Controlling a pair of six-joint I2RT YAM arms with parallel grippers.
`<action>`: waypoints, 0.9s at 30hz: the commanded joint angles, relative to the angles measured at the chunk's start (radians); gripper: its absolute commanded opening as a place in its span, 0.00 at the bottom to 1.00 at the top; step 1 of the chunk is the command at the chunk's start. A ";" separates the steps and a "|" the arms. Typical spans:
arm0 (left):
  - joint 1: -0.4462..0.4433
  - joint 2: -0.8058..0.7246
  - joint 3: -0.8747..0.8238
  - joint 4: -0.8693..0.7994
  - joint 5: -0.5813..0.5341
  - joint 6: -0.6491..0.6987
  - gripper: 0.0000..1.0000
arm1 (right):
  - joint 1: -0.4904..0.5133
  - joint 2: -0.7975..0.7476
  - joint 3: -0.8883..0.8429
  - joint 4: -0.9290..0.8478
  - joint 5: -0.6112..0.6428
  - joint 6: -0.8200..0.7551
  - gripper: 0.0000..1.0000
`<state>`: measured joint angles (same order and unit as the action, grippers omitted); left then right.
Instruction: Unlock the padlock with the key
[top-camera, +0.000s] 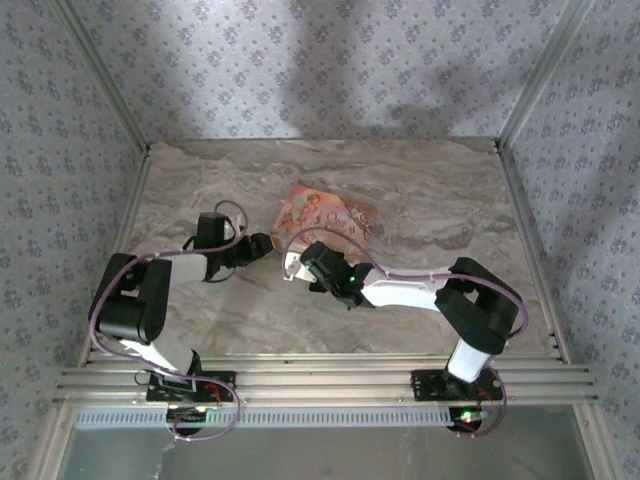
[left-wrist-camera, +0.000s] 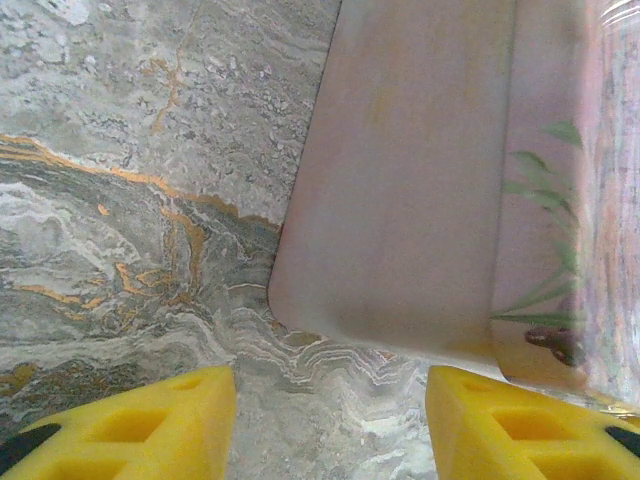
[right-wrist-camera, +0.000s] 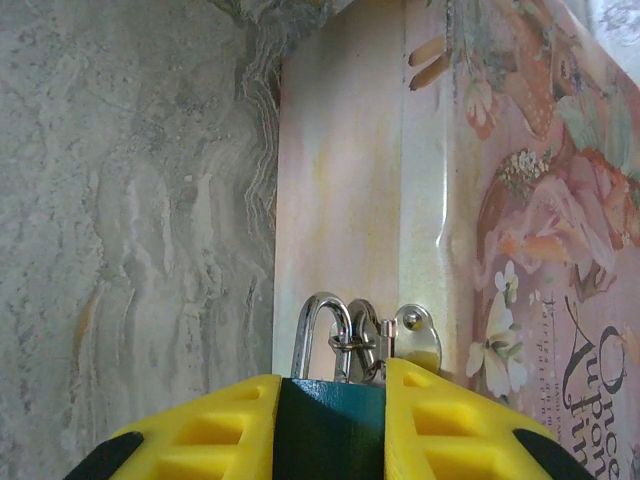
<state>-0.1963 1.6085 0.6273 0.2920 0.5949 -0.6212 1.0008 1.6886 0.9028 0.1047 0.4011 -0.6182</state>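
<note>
My right gripper is shut on the dark green body of the padlock. Its chrome shackle passes through the metal hasp on the side of a pink illustrated box. In the top view this gripper sits at the middle of the box's near side. My left gripper is open over bare marble, its yellow fingers just short of the box's rounded corner, with nothing between them. Seen from above, the left gripper lies left of the box. The key is out of view.
The marble tabletop is walled by patterned panels at the back and both sides. An aluminium rail runs along the near edge, by the arm bases. Cables loop over both arms.
</note>
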 joint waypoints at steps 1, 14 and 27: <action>0.004 -0.025 0.000 -0.005 0.023 0.011 0.53 | 0.011 -0.014 -0.038 0.114 0.034 0.019 0.00; 0.005 -0.108 -0.006 -0.088 -0.057 0.042 0.56 | 0.018 0.032 0.037 0.135 -0.006 0.052 0.00; 0.005 -0.231 -0.009 -0.211 -0.122 0.089 0.57 | -0.003 -0.023 0.044 0.110 -0.001 0.081 0.00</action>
<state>-0.1963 1.4059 0.6273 0.1184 0.4839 -0.5571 0.9874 1.6917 0.9241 0.1917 0.4049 -0.5129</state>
